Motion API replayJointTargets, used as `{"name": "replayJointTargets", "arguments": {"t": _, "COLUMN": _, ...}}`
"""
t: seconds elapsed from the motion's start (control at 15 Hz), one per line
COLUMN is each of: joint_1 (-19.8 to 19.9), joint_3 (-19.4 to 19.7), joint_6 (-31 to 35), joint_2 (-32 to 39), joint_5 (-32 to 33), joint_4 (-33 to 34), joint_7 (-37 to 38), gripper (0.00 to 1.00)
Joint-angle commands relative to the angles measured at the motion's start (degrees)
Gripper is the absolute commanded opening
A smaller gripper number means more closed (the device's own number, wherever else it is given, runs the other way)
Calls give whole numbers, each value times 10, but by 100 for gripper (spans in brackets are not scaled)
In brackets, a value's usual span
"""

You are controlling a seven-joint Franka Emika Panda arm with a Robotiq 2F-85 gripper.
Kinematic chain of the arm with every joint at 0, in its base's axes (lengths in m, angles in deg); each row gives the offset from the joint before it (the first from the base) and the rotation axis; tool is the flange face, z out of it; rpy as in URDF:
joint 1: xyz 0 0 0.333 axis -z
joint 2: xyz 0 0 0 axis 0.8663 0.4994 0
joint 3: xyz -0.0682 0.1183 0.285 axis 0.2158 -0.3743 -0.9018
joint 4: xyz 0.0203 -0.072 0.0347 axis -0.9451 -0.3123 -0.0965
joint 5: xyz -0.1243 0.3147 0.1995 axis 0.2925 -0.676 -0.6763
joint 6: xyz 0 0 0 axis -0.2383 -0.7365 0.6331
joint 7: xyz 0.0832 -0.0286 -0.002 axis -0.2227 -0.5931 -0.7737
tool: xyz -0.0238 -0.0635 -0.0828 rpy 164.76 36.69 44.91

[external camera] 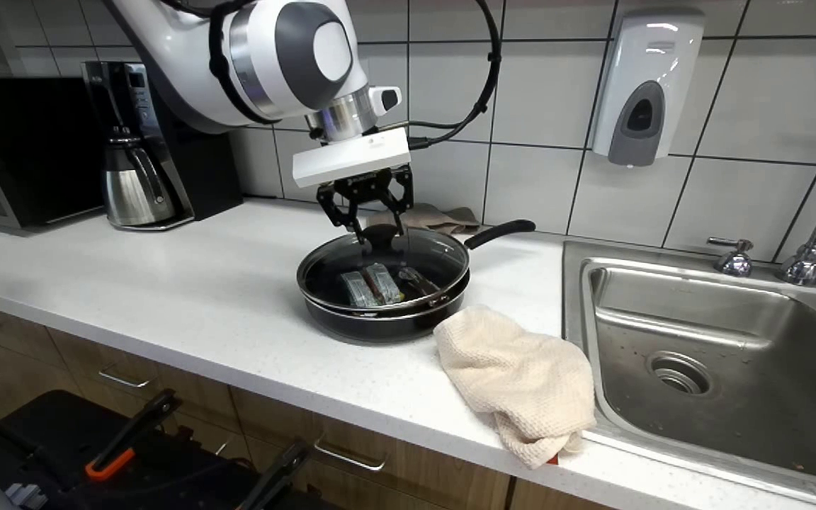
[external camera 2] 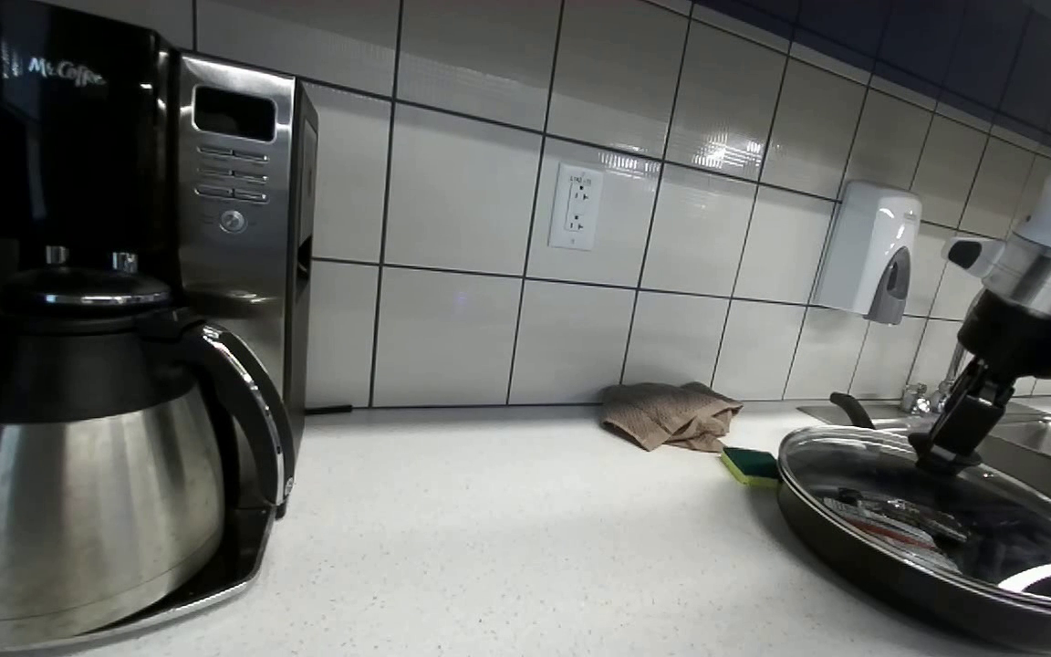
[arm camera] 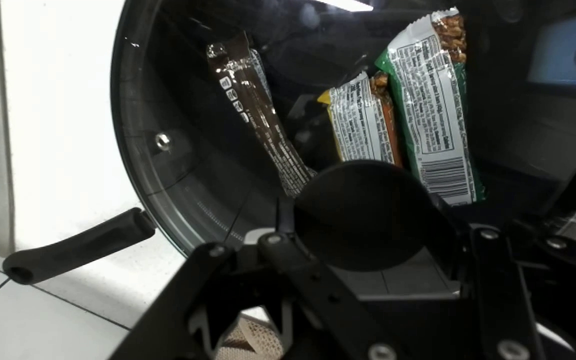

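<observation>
A round glass lid [external camera: 431, 248] with a dark knob [arm camera: 363, 215] covers a black frying pan [external camera: 380, 326]. My gripper [external camera: 381, 235] has come down over the lid's centre, its two fingers pressed against opposite sides of the knob. In an exterior view a thin gap shows between lid rim and pan rim along the front; whether the lid is lifted or just sits unevenly I cannot tell. Through the glass, the wrist view shows a brown-wrapped bar [arm camera: 263, 110], a small yellow-and-orange packet [arm camera: 360, 120] and a longer green packet [arm camera: 433, 110].
The pan's handle [external camera: 500, 234] points toward the tiled wall. A cream towel [external camera: 521, 382] lies between pan and sink [external camera: 691, 326]. Behind the pan are a brown cloth [external camera 2: 670, 415] and a sponge [external camera 2: 750, 466]. A coffee maker [external camera: 167, 142] stands farther along the counter.
</observation>
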Motion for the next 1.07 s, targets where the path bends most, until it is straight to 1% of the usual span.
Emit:
{"name": "replayJointTargets", "arguments": {"t": 0.0, "joint_1": 1, "joint_3": -4, "joint_6": 11, "joint_2": 7, "joint_5": -14, "joint_4": 7, "joint_7": -10, "gripper": 39}}
{"name": "replayJointTargets", "arguments": {"t": 0.07, "joint_1": 2, "joint_3": -4, "joint_6": 10, "joint_2": 7, "joint_5": -15, "joint_4": 7, "joint_7": -10, "gripper": 84}}
{"name": "replayJointTargets", "arguments": {"t": 0.2, "joint_1": 2, "joint_3": -4, "joint_6": 9, "joint_2": 6, "joint_5": -12, "joint_4": 8, "joint_7": -9, "gripper": 97}}
{"name": "replayJointTargets", "arguments": {"t": 0.27, "joint_1": 2, "joint_3": -4, "joint_6": 9, "joint_2": 4, "joint_5": -11, "joint_4": 7, "joint_7": -9, "gripper": 99}}
{"name": "replayJointTargets", "arguments": {"t": 0.53, "joint_1": 2, "joint_3": -5, "joint_6": 13, "joint_2": -10, "joint_5": -3, "joint_4": 3, "joint_7": 2, "gripper": 100}}
{"name": "replayJointTargets", "arguments": {"t": 0.87, "joint_1": 4, "joint_3": -5, "joint_6": 2, "joint_2": -47, "joint_5": 61, "joint_4": -12, "joint_7": 104, "gripper": 100}}
{"name": "replayJointTargets", "arguments": {"t": 0.93, "joint_1": 3, "joint_3": -6, "joint_6": 2, "joint_2": -56, "joint_5": 65, "joint_4": -17, "joint_7": 117, "gripper": 100}}
{"name": "replayJointTargets", "arguments": {"t": 1.0, "joint_1": 5, "joint_3": -12, "joint_6": 4, "joint_2": -68, "joint_5": 52, "joint_4": -26, "joint_7": 114, "gripper": 100}}
